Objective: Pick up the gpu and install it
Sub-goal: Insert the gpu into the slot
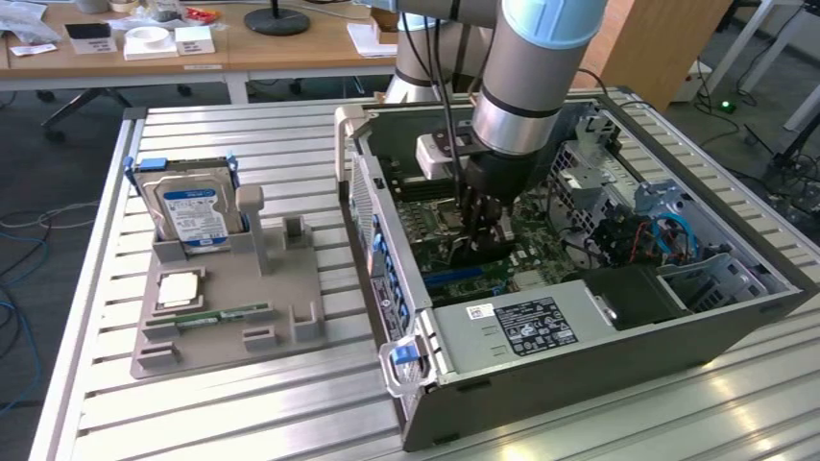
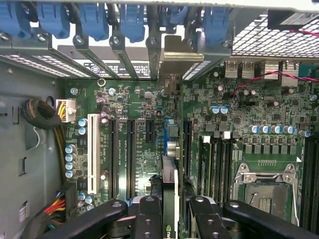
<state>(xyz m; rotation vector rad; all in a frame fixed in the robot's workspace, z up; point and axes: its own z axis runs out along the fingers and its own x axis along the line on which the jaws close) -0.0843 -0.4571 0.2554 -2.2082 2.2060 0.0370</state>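
My gripper (image 1: 482, 242) is down inside the open computer case (image 1: 577, 375), right over the green motherboard (image 2: 134, 104). In the wrist view the gripper (image 2: 172, 211) is shut on the gpu (image 2: 169, 179), which I see edge-on as a thin green card standing upright between the black fingers (image 2: 149, 219). The card runs along a blue expansion slot (image 2: 166, 137) towards the case's rear wall. Its silver end bracket (image 2: 178, 56) lines up with one of the rear slot openings. I cannot tell whether the card's edge is pressed into the slot.
On the exterior view's left, a grey holder (image 1: 276, 288) carries a silver hard drive (image 1: 192, 206), a memory stick (image 1: 226, 314) and a processor chip (image 1: 180, 288). Inside the case are the power supply (image 1: 539, 322), cables (image 1: 647, 235), a white slot (image 2: 92, 154) and the processor socket (image 2: 264, 186).
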